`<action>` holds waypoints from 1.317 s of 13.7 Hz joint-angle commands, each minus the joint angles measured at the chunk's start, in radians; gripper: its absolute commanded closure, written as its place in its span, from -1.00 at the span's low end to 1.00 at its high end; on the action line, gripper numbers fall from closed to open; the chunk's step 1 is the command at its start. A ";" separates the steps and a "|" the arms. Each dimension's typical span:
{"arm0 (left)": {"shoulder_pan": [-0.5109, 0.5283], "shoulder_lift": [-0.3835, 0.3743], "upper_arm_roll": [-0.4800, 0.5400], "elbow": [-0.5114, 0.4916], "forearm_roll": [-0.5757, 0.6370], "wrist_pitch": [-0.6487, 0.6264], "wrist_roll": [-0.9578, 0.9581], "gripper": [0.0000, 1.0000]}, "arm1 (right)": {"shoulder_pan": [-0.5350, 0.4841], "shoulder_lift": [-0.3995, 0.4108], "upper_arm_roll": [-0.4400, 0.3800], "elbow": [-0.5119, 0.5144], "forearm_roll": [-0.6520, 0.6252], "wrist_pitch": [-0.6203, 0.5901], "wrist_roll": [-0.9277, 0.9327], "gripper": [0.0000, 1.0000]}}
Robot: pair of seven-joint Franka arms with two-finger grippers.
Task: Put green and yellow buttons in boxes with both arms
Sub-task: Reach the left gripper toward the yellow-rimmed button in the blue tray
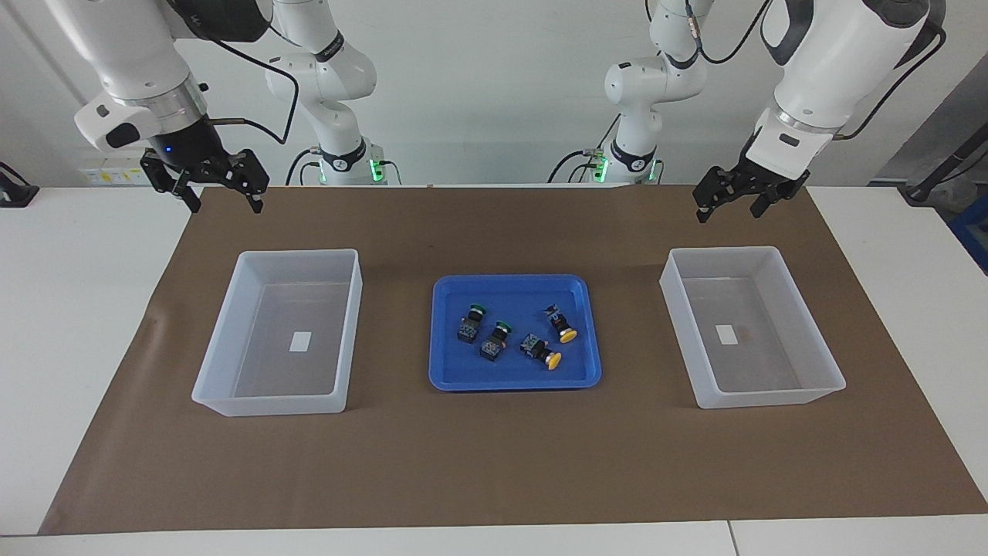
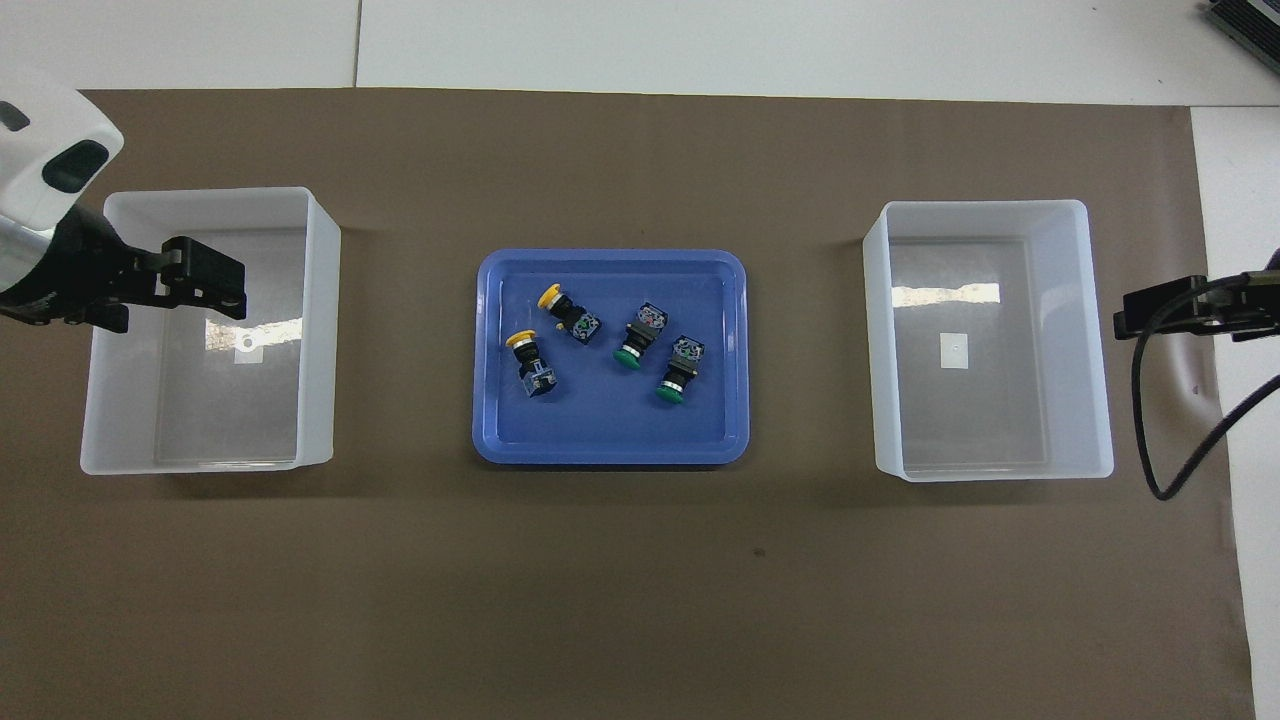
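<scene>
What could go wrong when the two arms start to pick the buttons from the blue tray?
1. The four buttons lie close together in the blue tray. The two green buttons almost touch, so fingers closing on one may push its neighbour.
2. The yellow buttons lie on their sides, so they could roll or slip.
3. The left gripper and right gripper both hang high near the bins; reaching into one small tray together, they may collide.

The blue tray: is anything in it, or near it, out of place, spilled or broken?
Nothing stands out. Two green buttons and two yellow buttons lie on their sides in the tray, at mixed angles, none outside it. Both boxes stand upright with only a label inside. Left gripper and right gripper wait, raised.
</scene>
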 commanded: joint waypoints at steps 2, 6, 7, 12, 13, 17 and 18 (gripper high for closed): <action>0.001 -0.012 0.000 -0.022 0.016 0.023 0.022 -1.00 | -0.002 -0.011 0.008 -0.011 -0.028 -0.004 -0.023 -1.00; 0.003 -0.087 0.000 -0.221 0.015 0.214 0.019 -1.00 | -0.010 -0.012 0.008 -0.015 -0.028 -0.002 -0.023 -1.00; 0.001 -0.110 -0.002 -0.306 0.015 0.298 0.017 -1.00 | -0.011 -0.012 0.008 -0.017 -0.027 -0.004 -0.023 -1.00; -0.078 -0.079 -0.005 -0.492 0.013 0.592 -0.168 -1.00 | -0.007 -0.029 0.010 -0.055 -0.022 0.019 -0.021 -1.00; -0.103 -0.068 -0.005 -0.534 0.013 0.668 -0.222 -1.00 | -0.004 -0.032 0.010 -0.064 -0.022 0.039 -0.018 -1.00; -0.160 -0.045 -0.006 -0.603 0.013 0.795 -0.357 -1.00 | -0.002 -0.035 0.010 -0.066 -0.011 0.028 -0.021 -1.00; -0.169 -0.040 -0.006 -0.612 0.013 0.820 -0.378 -1.00 | -0.002 -0.035 0.010 -0.067 -0.010 0.034 -0.021 -1.00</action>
